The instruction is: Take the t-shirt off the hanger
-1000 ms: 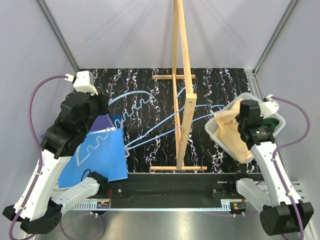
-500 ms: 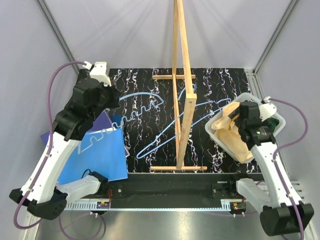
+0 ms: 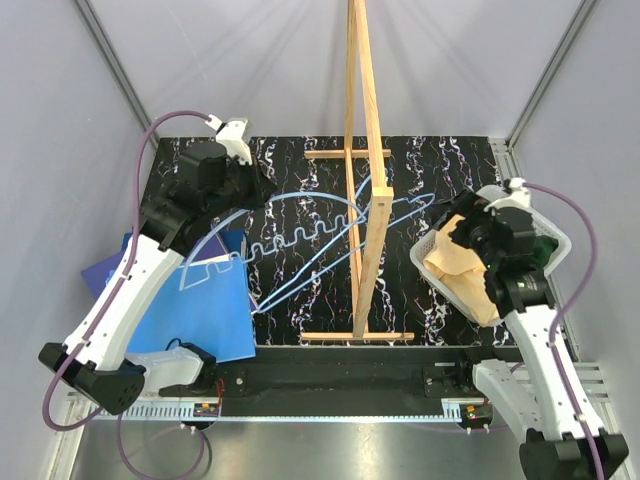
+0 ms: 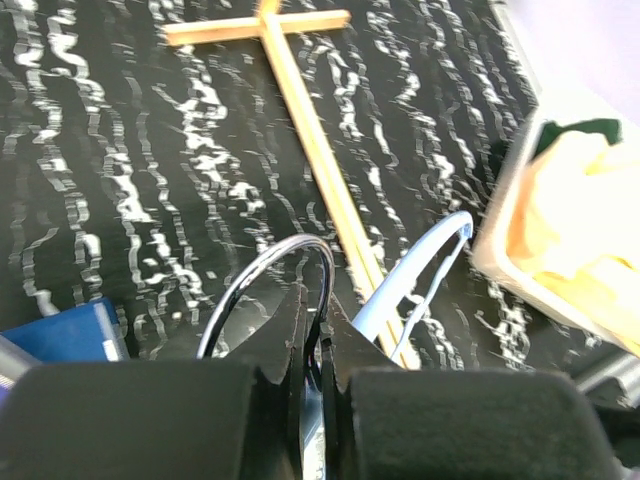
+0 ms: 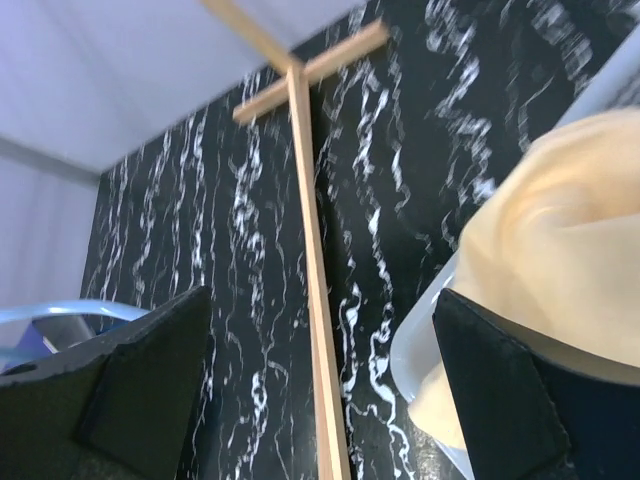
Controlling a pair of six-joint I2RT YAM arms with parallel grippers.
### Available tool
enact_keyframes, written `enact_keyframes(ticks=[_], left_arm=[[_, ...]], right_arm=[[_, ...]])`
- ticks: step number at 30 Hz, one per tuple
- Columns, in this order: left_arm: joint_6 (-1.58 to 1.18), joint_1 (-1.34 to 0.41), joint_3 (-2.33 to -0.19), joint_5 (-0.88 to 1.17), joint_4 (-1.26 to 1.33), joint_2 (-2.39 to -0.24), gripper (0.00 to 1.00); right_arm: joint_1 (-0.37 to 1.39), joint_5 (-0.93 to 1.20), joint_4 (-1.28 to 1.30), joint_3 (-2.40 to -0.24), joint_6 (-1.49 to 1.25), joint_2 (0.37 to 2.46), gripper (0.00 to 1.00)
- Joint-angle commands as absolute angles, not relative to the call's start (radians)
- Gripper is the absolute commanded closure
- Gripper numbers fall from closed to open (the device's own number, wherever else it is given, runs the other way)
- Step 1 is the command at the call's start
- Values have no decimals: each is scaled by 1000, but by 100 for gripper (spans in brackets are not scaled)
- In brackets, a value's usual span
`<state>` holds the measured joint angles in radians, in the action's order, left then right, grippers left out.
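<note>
The tan t-shirt [image 3: 458, 268] lies bunched in the white basket [image 3: 553, 232] on the right, off the hanger; it also shows in the right wrist view [image 5: 560, 220]. The light blue hanger [image 3: 330, 232] hangs bare over the black mat, stretching from the blue cloth towards the wooden rack. My left gripper [image 4: 322, 320] is shut on the hanger's wire hook [image 4: 290, 250], with a pale blue arm [image 4: 415, 275] beyond it. My right gripper [image 5: 320, 390] stands wide open over the basket's left rim, nothing between its fingers.
A tall wooden rack [image 3: 365, 200] stands mid-table, its cross foot [image 3: 358, 336] near the front. A flat blue cloth [image 3: 205, 315] lies at the left front. Grey walls close in the sides and back.
My right gripper has opened and let go of the tan t-shirt, which stays in the basket. My left arm has swung away and rightwards, carrying the hanger towards the rack.
</note>
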<state>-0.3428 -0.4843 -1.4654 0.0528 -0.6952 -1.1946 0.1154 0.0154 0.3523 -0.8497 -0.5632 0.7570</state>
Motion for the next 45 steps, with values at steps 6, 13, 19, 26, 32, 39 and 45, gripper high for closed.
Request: enact_keyframes(ticks=[6,13,19,26,32,39,45], left_arm=[[-408,-477,-1470,185,-580,-1238,100],[-437,-477,-1474,271,-529,-1308,100],[-457,-477,-1497,342,-519,-1354,100],[-469,-477,-1500,393,-512,-1370,100],[-492,-477,-1513,449,-506,-1400,100],[-505,-479,-1517,440,-509,-1407,98],[-473,-479,-1520,336,-563,-1364,49]], right_arm=[[112,362,-44,-626,-661,790,2],[112,817,-633,-482,-822,1024,2],[112,957,-857,-489,-854,1180,1],[112,1057,-991,-506,-899,1249,17],[112,1086,-1085,-495,-942,1273,41],[112,985,-1051,-468,-933,1269,100],[107,794,-836,-436,-820,1149,100]])
